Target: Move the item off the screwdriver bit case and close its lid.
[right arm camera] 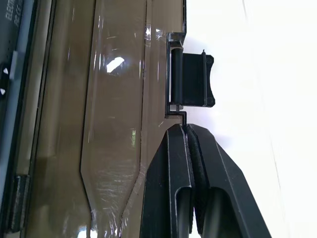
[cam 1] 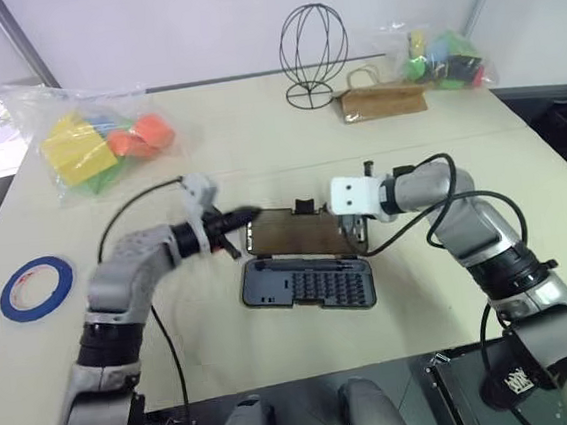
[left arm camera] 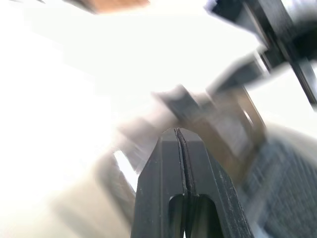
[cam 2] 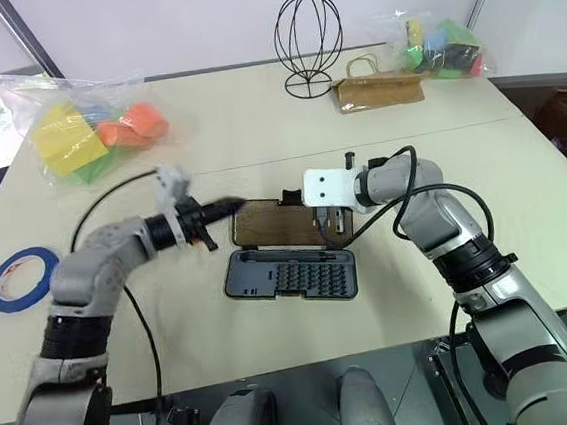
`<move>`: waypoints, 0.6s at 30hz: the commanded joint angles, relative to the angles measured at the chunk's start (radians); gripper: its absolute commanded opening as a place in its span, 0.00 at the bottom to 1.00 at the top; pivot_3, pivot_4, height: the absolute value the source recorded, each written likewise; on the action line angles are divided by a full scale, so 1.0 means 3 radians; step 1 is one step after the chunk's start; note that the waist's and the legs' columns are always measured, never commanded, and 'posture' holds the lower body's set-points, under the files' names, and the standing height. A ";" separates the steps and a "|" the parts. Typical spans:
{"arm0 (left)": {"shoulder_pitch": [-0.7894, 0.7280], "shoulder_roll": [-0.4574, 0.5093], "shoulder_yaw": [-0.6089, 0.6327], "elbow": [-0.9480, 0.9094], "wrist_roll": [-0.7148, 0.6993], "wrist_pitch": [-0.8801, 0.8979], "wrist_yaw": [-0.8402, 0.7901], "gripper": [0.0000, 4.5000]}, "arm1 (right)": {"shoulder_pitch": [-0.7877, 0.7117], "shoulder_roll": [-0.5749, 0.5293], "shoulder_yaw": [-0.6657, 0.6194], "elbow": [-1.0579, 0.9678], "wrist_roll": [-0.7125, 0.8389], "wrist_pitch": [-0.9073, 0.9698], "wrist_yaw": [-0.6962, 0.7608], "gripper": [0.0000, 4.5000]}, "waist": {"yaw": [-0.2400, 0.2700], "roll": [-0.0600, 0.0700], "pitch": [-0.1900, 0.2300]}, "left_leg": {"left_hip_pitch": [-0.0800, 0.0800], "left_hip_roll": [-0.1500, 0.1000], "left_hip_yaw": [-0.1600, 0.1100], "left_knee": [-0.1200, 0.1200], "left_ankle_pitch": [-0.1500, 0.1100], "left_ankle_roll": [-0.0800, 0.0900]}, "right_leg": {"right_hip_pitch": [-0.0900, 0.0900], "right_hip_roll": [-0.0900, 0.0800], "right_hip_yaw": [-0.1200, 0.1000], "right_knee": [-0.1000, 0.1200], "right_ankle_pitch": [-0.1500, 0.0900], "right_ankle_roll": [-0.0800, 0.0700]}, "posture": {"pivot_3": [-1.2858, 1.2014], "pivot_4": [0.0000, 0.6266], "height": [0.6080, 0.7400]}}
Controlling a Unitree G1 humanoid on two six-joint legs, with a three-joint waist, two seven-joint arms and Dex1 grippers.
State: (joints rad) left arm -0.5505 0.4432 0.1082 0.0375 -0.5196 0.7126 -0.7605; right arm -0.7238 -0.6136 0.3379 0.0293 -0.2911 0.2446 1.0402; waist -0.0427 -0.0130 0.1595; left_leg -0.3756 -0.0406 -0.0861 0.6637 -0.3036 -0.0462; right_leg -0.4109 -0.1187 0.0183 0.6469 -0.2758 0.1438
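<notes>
Case point(cam 2: 291, 272) open on worktop point(cam 2: 255, 125), lid point(cam 2: 280, 223) flat behind; left gripper near lid's far left corner, right gripper at far edge beside latch tab; blue tape point(cam 2: 16, 278) far left.

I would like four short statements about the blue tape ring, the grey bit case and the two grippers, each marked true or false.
1. The flat blue tape ring lies on the dark grey plastic bit case. False: it lies on the table, apart, to the left.
2. The smoky-brown translucent lid is open. True.
3. The left gripper is wide open. False: its fingers are shut.
4. The right gripper, shut, is at the lid's edge beside the black latch tab. True.
</notes>
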 commanded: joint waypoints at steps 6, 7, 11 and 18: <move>-0.0109 0.0248 0.0215 0.0647 0.0113 -0.0197 0.0040 0.00 | -0.0062 0.0009 0.0002 -0.0210 -0.0008 -0.0070 -0.0086 0.01 | 0.0010 -0.0001 0.0001 | -0.0001 -0.0001 0.0000 0.0000 0.0000 -0.0001 | 0.0000 0.0000 0.0000 -0.0001 0.0000 0.0000 | 0.52 0.24 1.00; -0.0119 0.0259 0.0193 0.0706 0.0144 -0.0232 0.0028 0.00 | -0.0064 0.0009 0.0002 -0.0210 -0.0007 -0.0076 -0.0088 0.01 | 0.0016 -0.0001 0.0000 | -0.0001 -0.0001 0.0000 0.0000 0.0000 -0.0001 | 0.0000 0.0000 0.0000 -0.0001 0.0000 0.0000 | 0.52 0.24 1.00; -0.0107 0.0274 -0.0036 0.0850 0.0332 -0.0412 -0.0150 0.00 | -0.0084 0.0043 -0.0013 -0.0132 0.0035 0.0016 -0.0070 0.01 | 0.0030 -0.0001 0.0001 | -0.0001 -0.0002 0.0001 0.0000 0.0000 -0.0001 | 0.0001 -0.0001 0.0000 -0.0003 0.0000 0.0000 | 0.52 0.24 1.00; 0.0024 0.0265 -0.0265 0.0140 0.0076 -0.0096 -0.0553 0.00 | -0.0255 0.0101 -0.0140 0.0181 0.0324 0.0553 0.0091 0.01 | 0.0016 -0.0002 0.0002 | -0.0005 -0.0001 0.0000 0.0001 0.0000 -0.0001 | -0.0001 -0.0001 0.0000 -0.0003 0.0000 0.0000 | 0.52 0.24 1.00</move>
State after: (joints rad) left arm -0.5456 0.5100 0.0275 0.1329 -0.4717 0.6731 -0.9055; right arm -0.7704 -0.5835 0.3344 0.0922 -0.2198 0.3857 1.0580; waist -0.0380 -0.0136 0.1602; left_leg -0.3768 -0.0409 -0.0860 0.6639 -0.3035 -0.0464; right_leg -0.4113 -0.1190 0.0183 0.6462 -0.2758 0.1438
